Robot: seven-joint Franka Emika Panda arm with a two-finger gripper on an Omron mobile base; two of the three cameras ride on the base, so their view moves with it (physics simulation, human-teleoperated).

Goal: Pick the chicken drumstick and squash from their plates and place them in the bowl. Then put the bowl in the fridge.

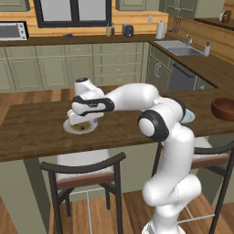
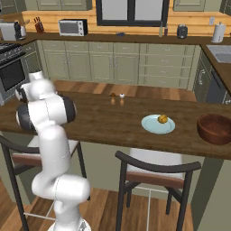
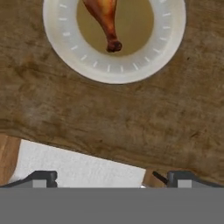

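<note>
hand view: chicken drumstick (image 3: pixel 103 19) on whitish plate (image 3: pixel 170 43). right base view: squash (image 2: pixel 162 119), bowl (image 2: pixel 215 128). end effector (image 3: pixel 111 178) wide, empty.

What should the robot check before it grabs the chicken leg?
1. Gripper open: ok, fingers stand wide apart.
2. Gripper empty: ok, nothing between the fingers.
3. Chicken drumstick on its whitish plate: ok, bone end pointing toward the gripper.
4. Gripper lined up over the drumstick: not ok, the fingers sit over the counter edge, short of the plate.
5. Squash waiting on the pale blue plate: ok.
6. Bowl free to receive food: cannot tell, its inside is not fully seen.
</note>
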